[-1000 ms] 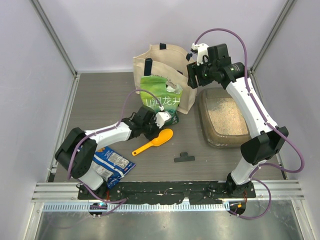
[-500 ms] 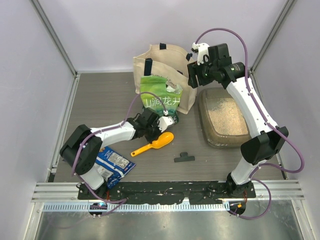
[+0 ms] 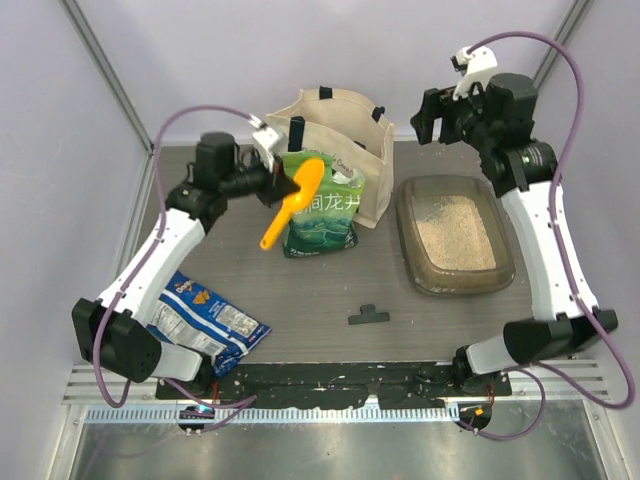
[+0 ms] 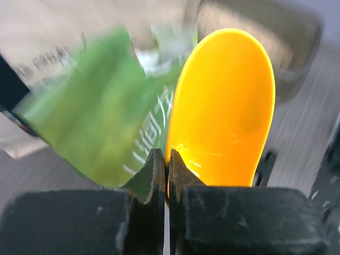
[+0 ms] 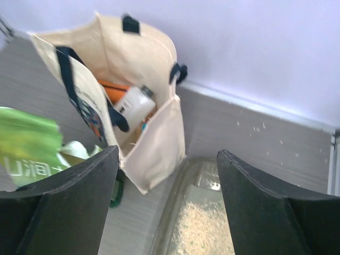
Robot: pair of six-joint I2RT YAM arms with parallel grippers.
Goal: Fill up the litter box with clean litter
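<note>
Litter box (image 3: 407,240) just below spread right gripper (image 5: 167,154), long axis pointing away from arm bases, clean litter (image 3: 455,232) inside; left gripper (image 4: 166,156) pinching yellow scoop (image 4: 223,106)

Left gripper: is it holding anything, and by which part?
Yes: the left gripper has its fingers shut on the scoop, pinching the rim of its bowl.

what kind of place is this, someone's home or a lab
Probably a lab test cell, not a home: robot arms bolted to a metal rail, bare walls with frame posts, and staged props: a litter box, a tote bag, a yellow scoop in the left gripper.
</note>
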